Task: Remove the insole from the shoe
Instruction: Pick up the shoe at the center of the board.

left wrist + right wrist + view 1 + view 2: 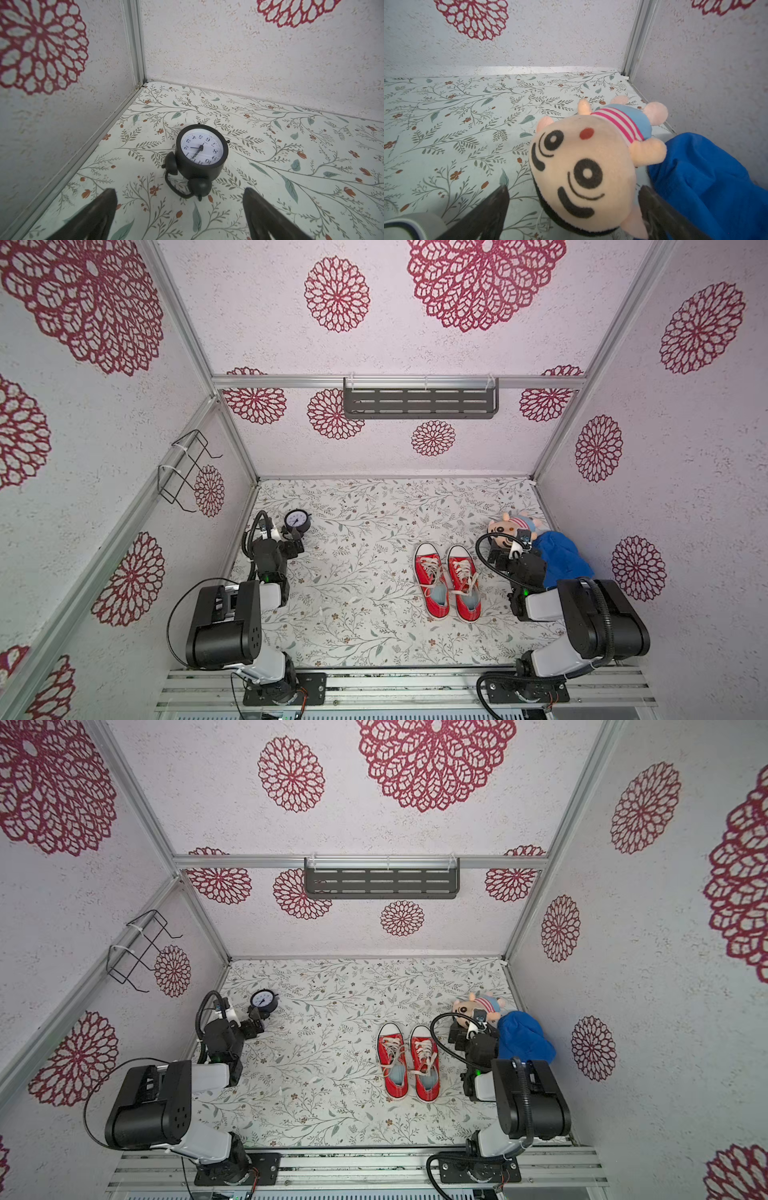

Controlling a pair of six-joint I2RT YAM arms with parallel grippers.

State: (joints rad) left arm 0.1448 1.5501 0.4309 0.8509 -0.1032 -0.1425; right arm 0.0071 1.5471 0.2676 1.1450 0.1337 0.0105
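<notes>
Two red sneakers with white laces stand side by side right of the table's middle, toes toward the back wall: a left shoe (pixel 432 578) (pixel 392 1058) and a right shoe (pixel 465 580) (pixel 426 1060). A pale blue insole (pixel 439 596) shows in the left shoe's opening, and another insole (pixel 472 602) in the right one's. My left gripper (pixel 296 542) (pixel 179 190) is open far to the left, facing a black alarm clock. My right gripper (pixel 498 551) (pixel 574 188) is open just right of the shoes, with a plush toy's head showing between its fingers. The right wrist view shows only a shoe's white toe; the left one shows no shoe.
A black alarm clock (pixel 296 519) (pixel 200 149) lies on its back near the left wall. A plush toy (pixel 513 524) (pixel 583 166) and a blue cloth (pixel 561 558) (pixel 716 187) lie by the right wall. A grey shelf (pixel 419 400) and a wire rack (pixel 187 468) hang on the walls.
</notes>
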